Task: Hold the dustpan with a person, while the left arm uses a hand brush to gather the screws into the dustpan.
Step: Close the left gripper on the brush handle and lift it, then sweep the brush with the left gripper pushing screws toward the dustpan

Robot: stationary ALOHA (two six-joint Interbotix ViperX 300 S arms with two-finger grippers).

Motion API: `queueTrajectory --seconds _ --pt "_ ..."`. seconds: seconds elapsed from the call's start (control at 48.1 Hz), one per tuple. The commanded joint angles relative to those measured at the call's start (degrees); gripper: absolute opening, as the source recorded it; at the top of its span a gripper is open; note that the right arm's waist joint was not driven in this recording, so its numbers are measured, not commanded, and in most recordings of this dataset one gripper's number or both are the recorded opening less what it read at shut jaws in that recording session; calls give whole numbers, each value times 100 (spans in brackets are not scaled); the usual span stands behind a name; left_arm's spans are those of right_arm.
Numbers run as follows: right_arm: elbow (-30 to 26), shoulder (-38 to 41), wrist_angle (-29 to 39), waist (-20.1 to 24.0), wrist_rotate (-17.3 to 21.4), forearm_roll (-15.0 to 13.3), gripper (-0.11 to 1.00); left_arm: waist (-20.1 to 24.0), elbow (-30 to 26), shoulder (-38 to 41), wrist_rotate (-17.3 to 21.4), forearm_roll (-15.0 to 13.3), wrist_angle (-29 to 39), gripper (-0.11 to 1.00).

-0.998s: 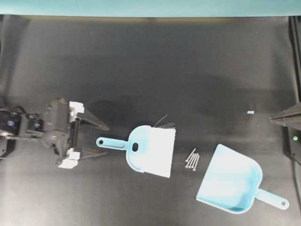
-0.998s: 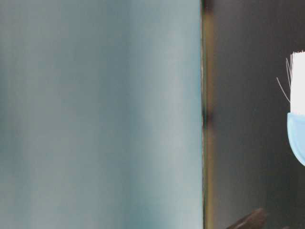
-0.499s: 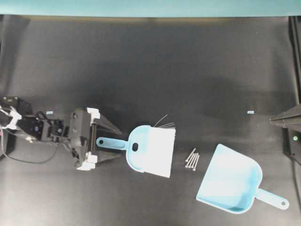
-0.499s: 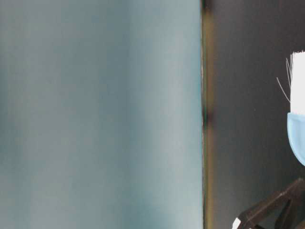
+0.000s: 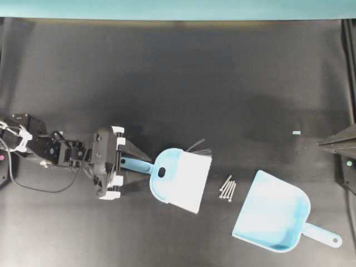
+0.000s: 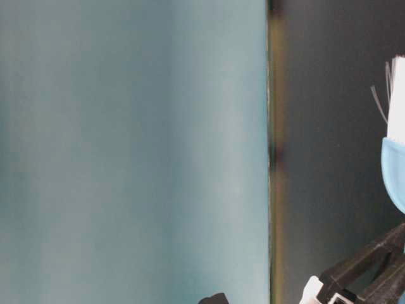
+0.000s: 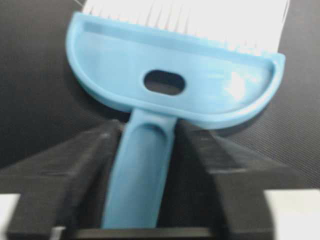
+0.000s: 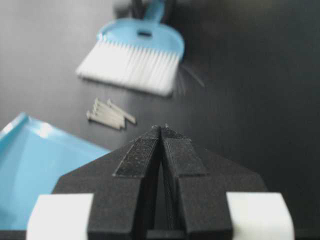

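Note:
The hand brush (image 5: 179,178) lies left of centre on the black table, white bristles toward the screws (image 5: 227,187). My left gripper (image 5: 146,168) is closed on the brush's slim handle (image 7: 142,180). One finger touches the handle on each side. The brush also shows in the right wrist view (image 8: 140,50) and at the edge of the table-level view (image 6: 395,171). The dustpan (image 5: 272,214) lies right of the screws, lip toward them. My right gripper (image 5: 321,143) is shut and empty at the right edge. No person's hand is in view.
A small pale tag (image 5: 296,133) lies on the table near the right gripper. A teal wall (image 5: 178,8) runs along the back edge and fills most of the table-level view (image 6: 126,152). A cable (image 5: 33,188) trails behind the left arm.
My left arm has moved right until its jaws straddle the brush handle. The brush has turned slightly and shifted a little right. The right gripper has moved down slightly; the screws and dustpan have not moved.

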Motion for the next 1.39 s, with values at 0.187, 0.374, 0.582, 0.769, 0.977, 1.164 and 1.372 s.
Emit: queueTrajectory --seconds 0.187,0.374,0.582,0.769,0.977,1.164,1.372 --pt "-26 -176 97 0 -44 -35 -1 -79 -35 -193 44 26 422 34" --pt "-35 -325 255 0 -44 -35 -1 -79 -536 -800 88 26 1960 33" --pt "-105 -457 826 0 -35 -44 -1 -9 -1459 -1494 835 35 4228 33" --pt "-105 -475 809 0 -26 -44 -1 220 -2162 -1872 1441 35 5651 33" --pt "-105 -475 809 0 -26 -35 -1 378 -3015 -2013 1960 35 7515 33" --pt "-105 -475 809 0 -35 -44 -1 378 -3902 -1793 2259 35 9668 33" --pt "-105 -483 809 0 -26 -44 -1 378 -4746 -1415 2522 79 10635 33"
